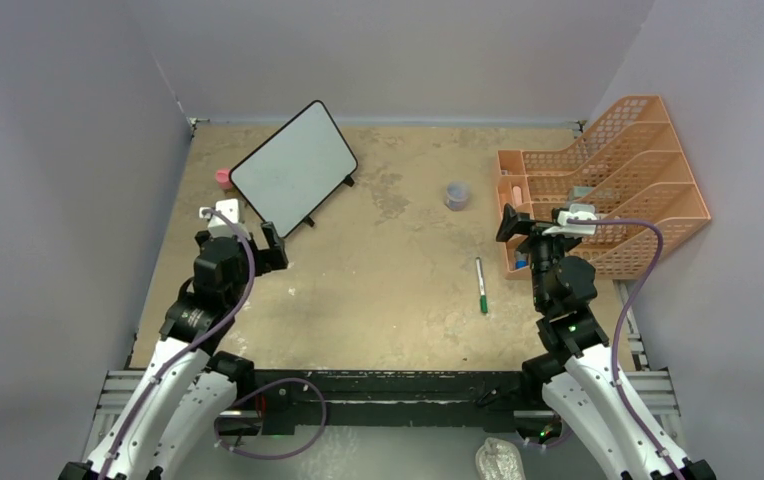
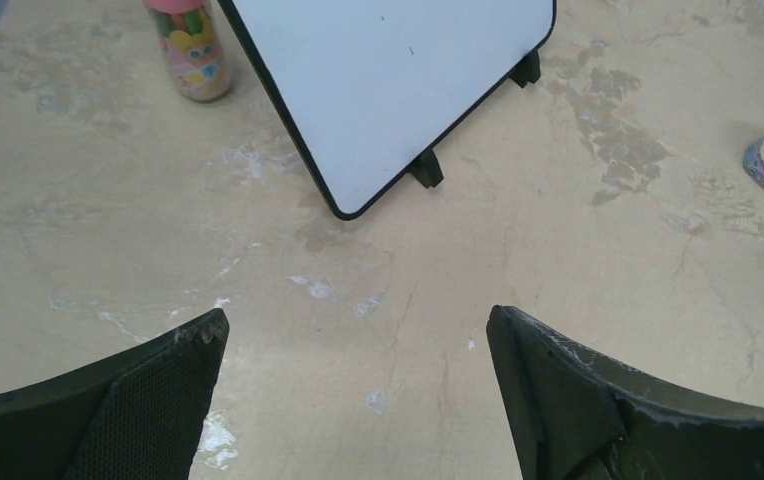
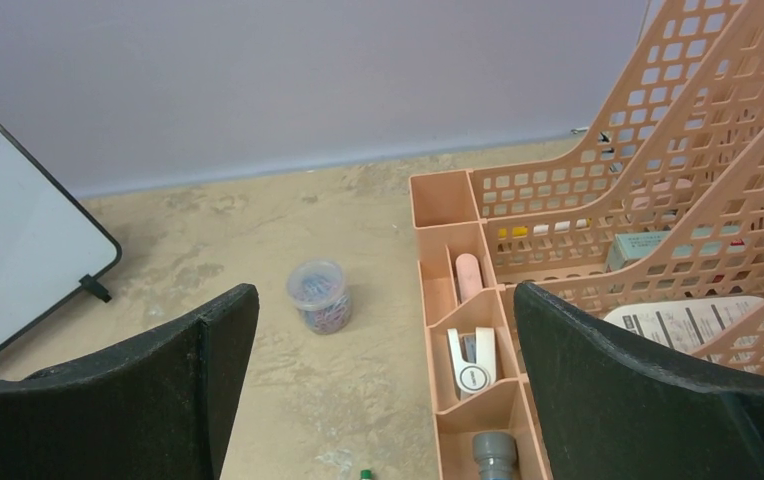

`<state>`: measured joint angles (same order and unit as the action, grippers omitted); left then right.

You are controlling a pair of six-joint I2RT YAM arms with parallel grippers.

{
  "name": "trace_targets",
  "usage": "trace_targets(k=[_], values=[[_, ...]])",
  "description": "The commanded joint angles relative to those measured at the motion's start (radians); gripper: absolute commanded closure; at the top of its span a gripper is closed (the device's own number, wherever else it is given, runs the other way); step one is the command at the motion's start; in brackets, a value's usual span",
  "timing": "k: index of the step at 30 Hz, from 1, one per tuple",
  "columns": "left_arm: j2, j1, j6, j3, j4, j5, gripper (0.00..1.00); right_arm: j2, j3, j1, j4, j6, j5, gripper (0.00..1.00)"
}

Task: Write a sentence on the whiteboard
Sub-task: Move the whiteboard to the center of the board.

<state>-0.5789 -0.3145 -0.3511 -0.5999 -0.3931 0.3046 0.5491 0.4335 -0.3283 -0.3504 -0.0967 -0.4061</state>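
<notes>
— So, where's the whiteboard [image 1: 294, 166]?
— Just ahead of the left pincer [image 2: 356, 318] and apart from it. It leans back on its two black feet, with one corner pointing toward the gap between the jaws. Its face looks plain white.
— And that pincer?
— Jaws spread wide, only bare bench [image 2: 78, 230] between them.
— The right pincer [image 3: 386, 292]?
— Gaping wide too, holding nothing. A green-tipped marker [image 1: 480, 285] lies flat on the bench just to its left. A small tub of paper clips [image 3: 319, 295] stands ahead of it, and the peach file rack [image 3: 443, 200] is close on its right.
— Anything by the board?
— A pink tube [image 2: 190, 45], upright beside its left edge, ahead-left of the left pincer.
</notes>
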Motion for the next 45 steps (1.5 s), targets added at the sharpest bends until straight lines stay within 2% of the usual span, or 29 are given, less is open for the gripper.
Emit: trace_targets(k=[1,5,11,18,26,33,37,45], values=[[-0.038,0.006,-0.086,-0.051,0.017,-0.057,0.02,-0.008,0.017,-0.002,-0.056,0.002,0.014,0.01],[-0.133,0.006,-0.205,-0.07,0.008,-0.073,0.05,-0.017,0.014,-0.002,-0.06,0.001,0.025,0.01],[-0.403,-0.005,-0.372,-0.151,-0.036,-0.107,0.07,-0.037,0.013,-0.004,-0.062,-0.004,0.046,0.01],[-0.614,-0.048,-0.54,-0.244,-0.081,-0.003,0.1,-0.056,0.008,-0.004,-0.069,-0.011,0.06,0.01],[-0.862,-0.119,-0.601,-0.397,-0.098,0.138,0.19,-0.079,0.002,-0.015,-0.074,-0.017,0.071,0.01],[-1.054,-0.121,-0.645,-0.512,-0.063,0.196,0.36,-0.09,-0.002,-0.034,-0.078,-0.02,0.077,0.01],[-1.176,-0.121,-0.698,-0.596,-0.086,0.211,0.42,-0.096,-0.005,-0.043,-0.08,-0.02,0.077,0.01],[-1.293,-0.121,-0.764,-0.68,-0.089,0.245,0.46,-0.092,-0.011,-0.074,-0.089,-0.021,0.079,0.01]])
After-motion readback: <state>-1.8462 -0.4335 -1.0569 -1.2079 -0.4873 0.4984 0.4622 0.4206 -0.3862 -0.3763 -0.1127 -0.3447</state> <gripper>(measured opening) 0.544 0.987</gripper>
